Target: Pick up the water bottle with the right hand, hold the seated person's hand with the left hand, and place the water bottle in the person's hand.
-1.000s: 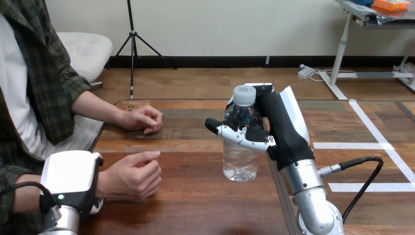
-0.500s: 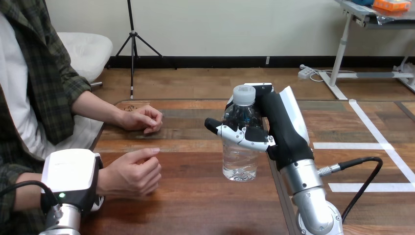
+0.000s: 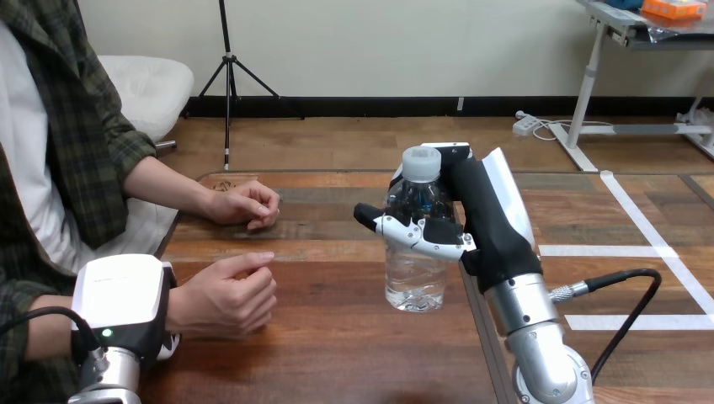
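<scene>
My right robot hand [image 3: 487,220] is closed round the water bottle [image 3: 413,284] - the thumb [image 3: 402,228] lies across the front of the clear body, just under its shoulder, and the fingers curl round the far side. The bottle stands upright near the middle of the wooden surface [image 3: 337,345], its white cap [image 3: 420,162] showing above my grip. Its base is at the level of the wood; whether it rests there or hangs just clear I cannot tell.

My left robot hand [image 3: 118,305] is at the near left corner, its white back turned up, sitting against the wrist of the person's nearer hand [image 3: 227,295]. Whether it has hold of that wrist I cannot tell - the shell hides the underside. That hand lies loosely curled on the surface, well apart from the bottle. The person's farther hand [image 3: 245,204] rests curled on the surface beyond it, near the left edge.
</scene>
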